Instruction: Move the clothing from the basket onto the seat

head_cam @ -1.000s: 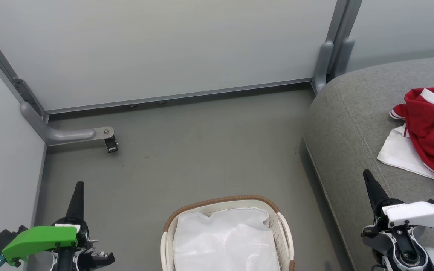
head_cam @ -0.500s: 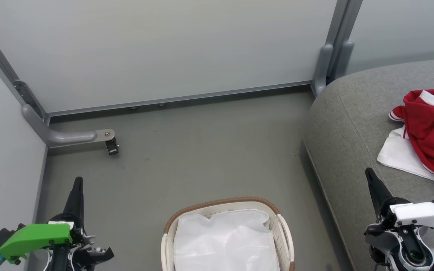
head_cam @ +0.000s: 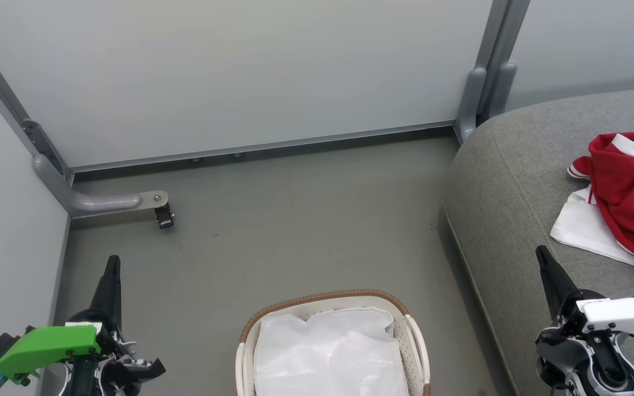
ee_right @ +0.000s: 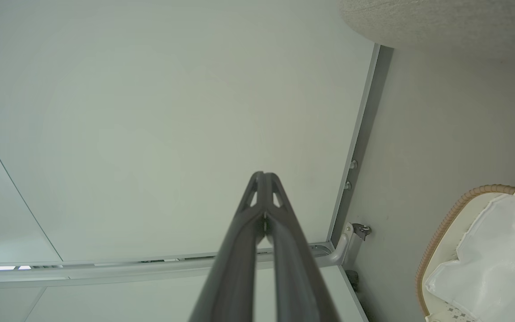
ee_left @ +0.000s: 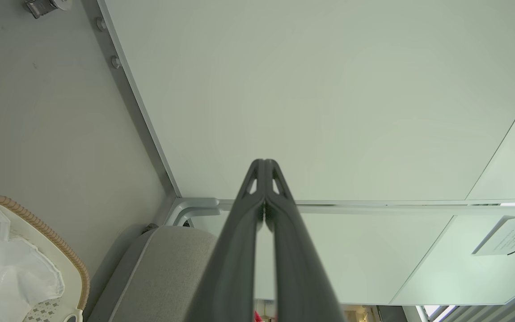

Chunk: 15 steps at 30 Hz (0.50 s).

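1. Left gripper [head_cam: 111, 275]: two long dark fingers pressed together with nothing between them (left wrist view [ee_left: 264, 169]). It hangs over the smooth grey floor [head_cam: 295, 220], well apart from the basket.
2. Oval white perforated plastic laundry basket with a brown woven-look rim [head_cam: 322, 296]: stands on the floor between the grippers. It holds a crumpled white liner [head_cam: 328, 352], and no red cloth shows in the visible part; its near end is cut off. Hazard: a further reach here would likely snag the liner and lift it out as if it were a garment.
3. Large grey fabric-upholstered seat [head_cam: 504, 181]: rounded edge just right of the basket.
4. Right gripper [head_cam: 544, 259]: fingers closed on nothing (right wrist view [ee_right: 264, 175]), over the seat's front part and near the clothing.
5. Bright red sports clothing with white trim [head_cam: 630, 198]: bunched on the seat, a white fold beneath, running past the frame edge. Transfer appears complete. Hazard: a careless right-arm sweep could catch that fold and drag the pile floorward.
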### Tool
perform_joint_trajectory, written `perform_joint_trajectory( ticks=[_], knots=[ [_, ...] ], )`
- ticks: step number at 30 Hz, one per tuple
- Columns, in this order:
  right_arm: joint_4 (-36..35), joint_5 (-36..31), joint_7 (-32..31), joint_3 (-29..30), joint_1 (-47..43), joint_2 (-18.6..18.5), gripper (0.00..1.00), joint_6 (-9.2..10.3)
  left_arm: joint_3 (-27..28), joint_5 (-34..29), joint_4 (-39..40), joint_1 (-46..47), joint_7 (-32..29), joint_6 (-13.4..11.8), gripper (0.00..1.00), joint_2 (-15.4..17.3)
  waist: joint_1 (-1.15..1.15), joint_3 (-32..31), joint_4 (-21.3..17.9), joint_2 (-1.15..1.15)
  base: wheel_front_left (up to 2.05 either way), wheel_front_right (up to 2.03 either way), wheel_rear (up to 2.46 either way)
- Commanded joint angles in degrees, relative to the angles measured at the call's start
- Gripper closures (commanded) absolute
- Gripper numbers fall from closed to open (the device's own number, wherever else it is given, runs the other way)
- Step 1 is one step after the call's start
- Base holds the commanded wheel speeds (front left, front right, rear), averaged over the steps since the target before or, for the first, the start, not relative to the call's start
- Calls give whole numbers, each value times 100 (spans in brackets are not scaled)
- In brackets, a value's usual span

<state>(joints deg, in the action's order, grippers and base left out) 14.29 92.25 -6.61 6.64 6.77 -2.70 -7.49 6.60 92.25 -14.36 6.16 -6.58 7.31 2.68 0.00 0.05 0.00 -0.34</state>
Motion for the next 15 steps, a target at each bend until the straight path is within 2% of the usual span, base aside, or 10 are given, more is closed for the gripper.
perform_joint_trajectory(
  ticks=[1, 15],
  knots=[
    [-18, 18, -18, 11, -55, -34, 100, 0, 13, 18, 18, 72, -24, 33, 100, 38, 0, 0, 0, 34, 0, 0, 0],
    [-18, 19, -17, 10, -56, -34, 100, 0, 12, 19, 18, 70, -23, 33, 100, 38, 0, 0, 0, 34, 0, 0, 0]
  ],
)
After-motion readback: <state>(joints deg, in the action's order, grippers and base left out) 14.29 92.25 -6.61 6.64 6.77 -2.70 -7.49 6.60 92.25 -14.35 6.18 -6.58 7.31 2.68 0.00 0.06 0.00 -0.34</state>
